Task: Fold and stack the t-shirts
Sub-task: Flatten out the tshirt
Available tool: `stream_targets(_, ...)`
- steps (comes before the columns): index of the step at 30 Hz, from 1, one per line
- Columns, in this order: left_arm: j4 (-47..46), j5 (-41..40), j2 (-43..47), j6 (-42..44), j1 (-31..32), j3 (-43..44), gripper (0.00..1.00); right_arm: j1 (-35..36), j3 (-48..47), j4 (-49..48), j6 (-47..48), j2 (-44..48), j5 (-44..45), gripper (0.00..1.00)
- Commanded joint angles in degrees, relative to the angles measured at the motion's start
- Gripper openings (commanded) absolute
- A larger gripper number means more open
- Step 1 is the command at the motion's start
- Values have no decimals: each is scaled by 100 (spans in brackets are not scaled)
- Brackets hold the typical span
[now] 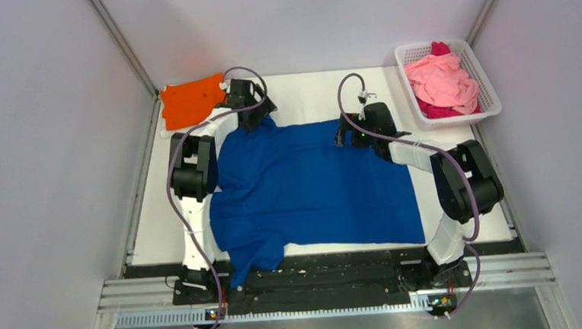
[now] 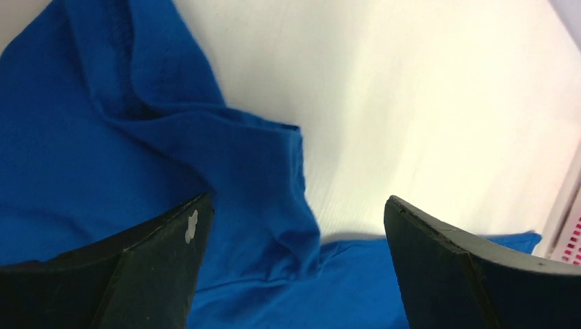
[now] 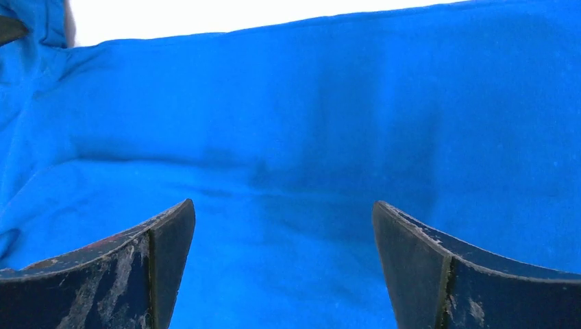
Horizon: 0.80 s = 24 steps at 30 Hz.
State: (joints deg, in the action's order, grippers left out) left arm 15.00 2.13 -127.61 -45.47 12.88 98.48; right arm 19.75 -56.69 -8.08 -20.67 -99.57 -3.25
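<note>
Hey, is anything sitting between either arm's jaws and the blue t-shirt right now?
Nothing visible. Both wrist views show open jaws directly over the blue t-shirt at its far edge, with only cloth or white table between them.

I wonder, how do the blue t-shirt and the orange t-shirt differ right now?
The blue t-shirt lies spread open mid-table; the orange t-shirt sits as a compact, seemingly folded patch at the far left corner. The blue one covers far more surface than the orange one. Both rest on the table, outside the basket.
</note>
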Motion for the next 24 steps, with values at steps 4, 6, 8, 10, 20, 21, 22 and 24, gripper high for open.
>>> stream_targets(4,-481,102,-419,-254,21,582,99,30,-47,-203,-237,-205,220,99)
stream_targets(6,-500,90,-527,-272,21,735,99,30,-31,-203,-228,-220,197,99)
stream_targets(8,-528,77,-633,-294,21,911,99,36,-14,-195,-210,-242,179,99)
stream_targets(10,-628,83,-717,-322,22,1048,99,30,12,-211,-203,-267,118,99)
stream_targets(20,-1617,531,-1706,-684,117,2249,99,31,58,-172,-171,-224,118,99)
stream_targets(21,-1762,592,-1862,-724,141,2472,99,25,59,-162,-155,-190,130,99)
stream_targets(22,-1824,598,-2036,-729,177,2726,99,25,61,-152,-146,-153,154,99)
stream_targets(24,-1905,587,-2326,-600,249,3370,99,24,69,-146,-125,-67,186,99)
